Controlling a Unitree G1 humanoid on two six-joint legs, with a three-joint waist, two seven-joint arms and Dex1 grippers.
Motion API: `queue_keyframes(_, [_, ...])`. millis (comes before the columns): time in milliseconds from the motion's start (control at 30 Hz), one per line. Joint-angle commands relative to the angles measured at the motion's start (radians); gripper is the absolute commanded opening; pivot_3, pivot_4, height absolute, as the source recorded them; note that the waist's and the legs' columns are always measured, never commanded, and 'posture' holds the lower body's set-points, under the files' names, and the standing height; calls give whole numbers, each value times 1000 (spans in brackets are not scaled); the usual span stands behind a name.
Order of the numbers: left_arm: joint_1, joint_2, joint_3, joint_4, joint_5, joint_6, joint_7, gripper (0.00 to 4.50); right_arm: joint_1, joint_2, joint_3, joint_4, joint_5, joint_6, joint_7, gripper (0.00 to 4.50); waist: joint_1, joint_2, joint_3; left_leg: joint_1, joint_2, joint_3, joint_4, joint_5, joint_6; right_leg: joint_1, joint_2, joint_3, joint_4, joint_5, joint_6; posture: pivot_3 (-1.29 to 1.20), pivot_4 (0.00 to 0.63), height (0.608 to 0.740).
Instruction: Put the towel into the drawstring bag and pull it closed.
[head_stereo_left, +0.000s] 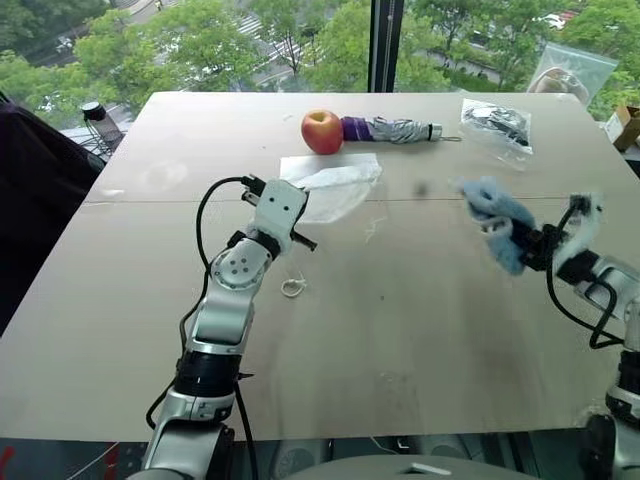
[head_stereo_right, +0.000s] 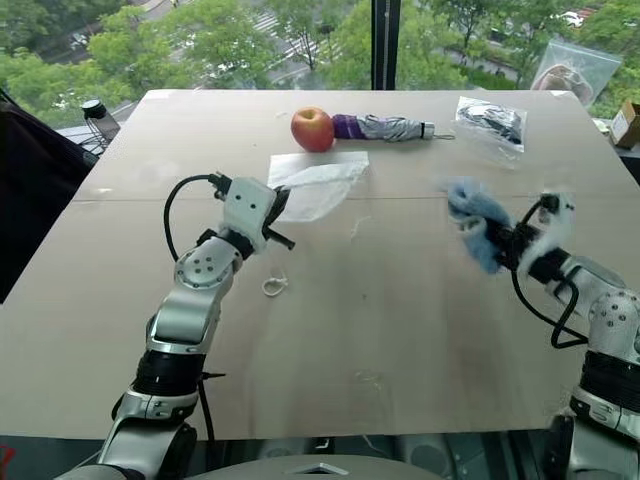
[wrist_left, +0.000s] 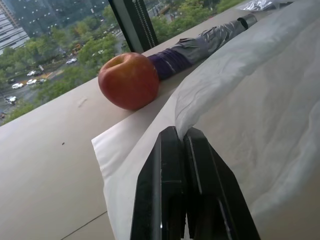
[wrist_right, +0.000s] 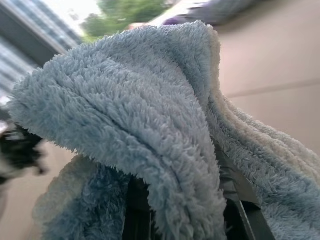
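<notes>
**A:** Head views: the right gripper (head_stereo_left: 530, 243), clenched on the towel (head_stereo_left: 497, 218), holds it above the table (head_stereo_left: 400, 340), well apart from the drawstring bag (head_stereo_left: 335, 188).

**B:** Wrist views: the left gripper (wrist_left: 185, 145) pinches the bag's edge beside the apple (wrist_left: 129, 80). Stuffing and cinching remain.

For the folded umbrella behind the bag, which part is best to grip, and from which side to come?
Probably from above, jaws across the grey folded canopy of the umbrella at mid-length. It lies flat and slim on the table; its purple end touches the apple, while the far tip looks thin.
</notes>
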Motion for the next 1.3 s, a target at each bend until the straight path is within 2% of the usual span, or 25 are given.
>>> queue_keyframes(33, [-23, -7, 12, -53, -33, 20, -12, 0, -30, 66, 80, -98, 164, 98, -33, 14, 2, 0, 0, -1, 0, 0, 0, 0, 0, 0, -1, -1, -1, 0, 0, 0, 150, 740])
queue_keyframes(133, [-32, -21, 20, -66, -68, 51, -20, 0, -52, 115, 152, -136, 199, 115, -77, 14, 1, 0, 0, -4, -2, -1, 0, 0, 0, -2, -2, -1, -1, 0, 0, 0, 150, 740])
queue_keyframes(233, [-25, -7, 2, -100, -88, 53, -58, 0, -71, 126, 278, -168, 149, 103, -75, 14, 0, 0, 0, -15, -3, 0, 3, 0, 0, -13, -3, -1, 1, 1, 2, 0, 150, 740])
queue_keyframes(367, [-9, -1, -8, -127, -89, 56, -75, 0, -82, 125, 356, -145, 73, 59, -98, 14, 1, 0, 0, -15, -4, 0, 3, 0, 0, -13, -4, -1, 0, 2, 3, 0, 150, 740])
queue_keyframes(500, [21, 4, -26, -165, -100, 55, -104, 0, -121, 197, 344, -59, 16, 21, -212, 14, -4, 0, 0, -14, -4, 0, 3, 0, 0, -13, -4, -1, 1, 2, 3, 0, 150, 740])
queue_keyframes(633, [41, -18, -25, -197, -127, 94, -95, 0, -130, 235, 333, 52, -117, -67, -319, 14, -1, 0, 0, -14, -4, 0, 2, 0, 0, -13, -3, -1, 1, 2, 3, 0, 150, 740])
queue_keyframes(733, [65, -32, -19, -226, -136, 117, -78, 0, -136, 285, 290, 60, -82, -41, -366, 14, -3, 0, 0, -14, -4, 1, 2, 0, 0, -14, -3, -1, 1, 2, 3, 0, 150, 740])
queue_keyframes(900, [61, -58, -7, -239, -158, 153, -53, 0, -124, 331, 332, 15, -93, -29, -386, 14, -3, 0, 0, -15, -4, 1, 2, 0, 0, -15, -3, -1, 1, 2, 3, 0, 150, 740])
queue_keyframes(1133, [63, -64, -16, -262, -198, 200, -67, 0, -139, 637, 201, 19, 218, -21, -570, 14, -6, 0, 0, -15, -2, 0, 1, 0, 0, -15, -2, 0, 2, 2, 3, 0, 150, 740])
queue_keyframes(1233, [48, -62, -14, -259, -219, 218, -78, 0, -142, 688, 177, 59, 332, -37, -656, 14, 0, 0, 0, -15, -3, -1, 2, 0, 0, -14, -3, -1, 1, 2, 3, 0, 150, 740])
queue_keyframes(1300, [29, -66, -15, -261, -250, 229, -98, 0, -149, 691, 183, 124, 318, -73, -672, 14, -3, 0, 0, -15, -6, 1, 2, 0, 0, -14, -4, -2, 1, 2, 3, 0, 150, 740])
